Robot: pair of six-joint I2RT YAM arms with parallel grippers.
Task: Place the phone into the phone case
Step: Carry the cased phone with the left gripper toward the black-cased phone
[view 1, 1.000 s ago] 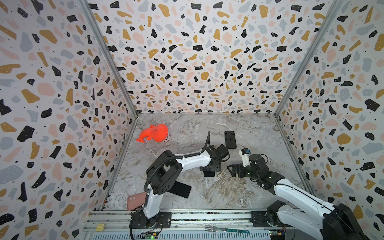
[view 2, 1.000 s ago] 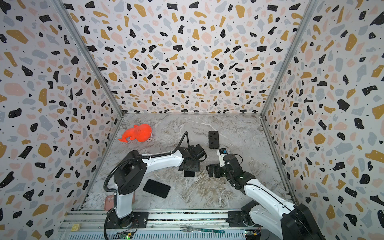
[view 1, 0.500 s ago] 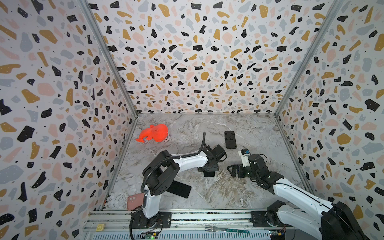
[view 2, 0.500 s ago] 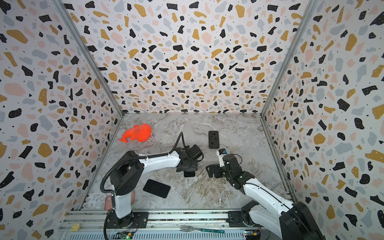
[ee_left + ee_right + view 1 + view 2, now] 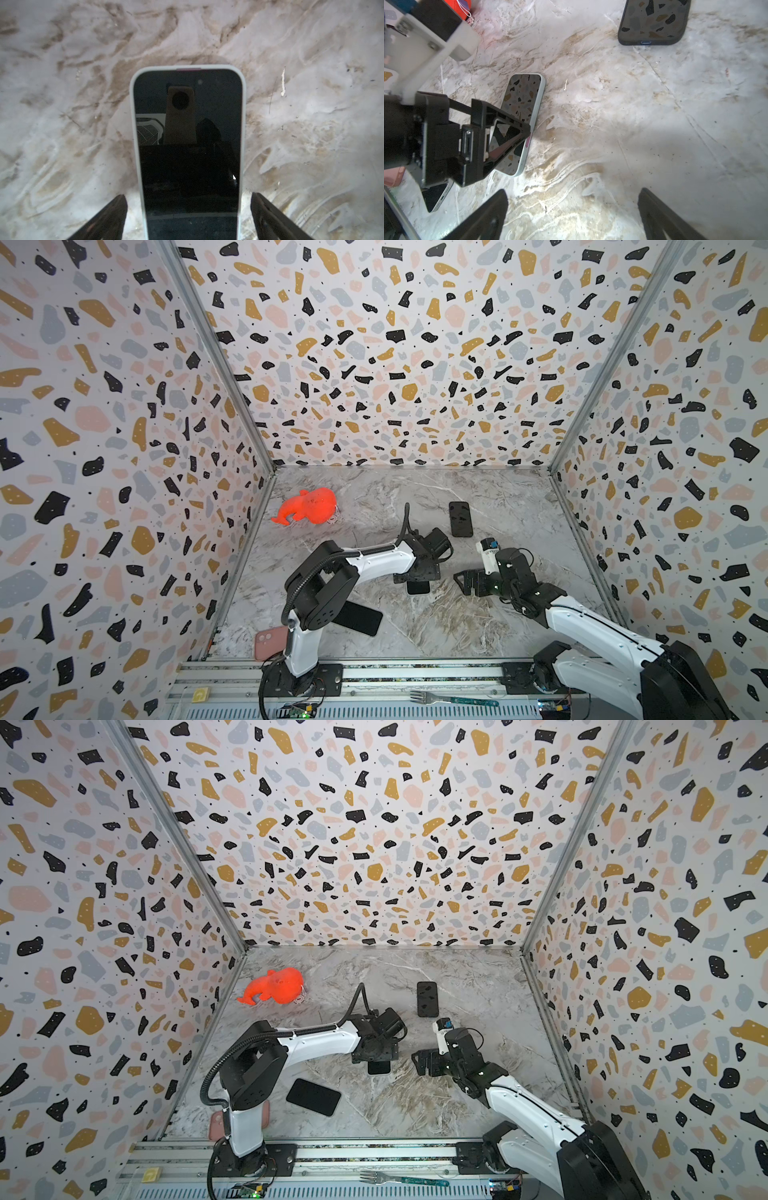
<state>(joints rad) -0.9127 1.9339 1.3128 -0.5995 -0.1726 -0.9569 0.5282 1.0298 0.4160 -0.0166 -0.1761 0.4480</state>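
left arm [image 5: 376, 562] rises at front left, elbow bent sharp, white forearm stretched out toward the centre in both top views. its wrist is bent over so the left gripper [image 5: 417, 577] points straight down, sitting low. left wrist view: both fingers [image 5: 108, 218] spread wide apart. right arm [image 5: 590, 626] comes in from front right, lying low, forearm angled in toward the centre. right gripper [image 5: 465, 583] slanted down, tips aimed toward the left gripper, near it but not touching. right wrist view: its fingers [image 5: 488, 216] spread wide too.
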